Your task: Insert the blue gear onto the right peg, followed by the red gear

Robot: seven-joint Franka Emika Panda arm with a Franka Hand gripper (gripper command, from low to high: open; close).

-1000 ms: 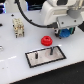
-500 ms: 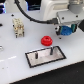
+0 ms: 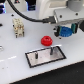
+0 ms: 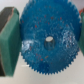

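My gripper (image 3: pixel 65 30) is shut on the blue gear (image 3: pixel 64 33), holding it in the air at the exterior view's right, above and to the right of the grey plate (image 3: pixel 34 59). In the wrist view the blue gear (image 4: pixel 47 42) fills the picture, its centre hole showing, with green pads (image 4: pixel 8 44) pressed on either side. The red gear (image 3: pixel 46 40) lies flat on the white table just behind the plate. Two slim dark pegs stand on the plate; the right peg (image 3: pixel 50 49) is below and left of the held gear.
A beige blocky fixture (image 3: pixel 18 27) stands at the exterior view's left. Blue objects (image 3: pixel 30 6) sit at the back. The arm's white body (image 3: pixel 60 10) fills the upper right. The plate's black rim lies near the table's front edge.
The gripper with the blue gear has shifted only slightly towards the exterior view's right. The red gear and plate have not moved.
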